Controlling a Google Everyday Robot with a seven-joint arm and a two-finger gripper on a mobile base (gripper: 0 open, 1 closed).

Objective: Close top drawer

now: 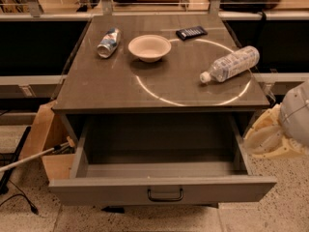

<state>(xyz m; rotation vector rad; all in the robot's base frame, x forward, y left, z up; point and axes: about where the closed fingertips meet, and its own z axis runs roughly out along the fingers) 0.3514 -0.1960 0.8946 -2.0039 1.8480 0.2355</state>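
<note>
The top drawer (164,190) is a wide grey drawer pulled fully out from under the grey cabinet top (120,86). Its flat front faces me at the bottom of the camera view, with a small dark loop handle (165,195) at its centre. The inside of the drawer looks empty. My gripper (270,137), cream-coloured, hangs at the right edge of the view, just right of the drawer's right side wall and apart from it.
On the cabinet top lie a crushed can (108,42), a white bowl (149,47), a dark flat packet (191,32) and a plastic water bottle (231,64) on its side. An open cardboard box (41,139) stands on the floor at the left, with a white rod (29,158) across it.
</note>
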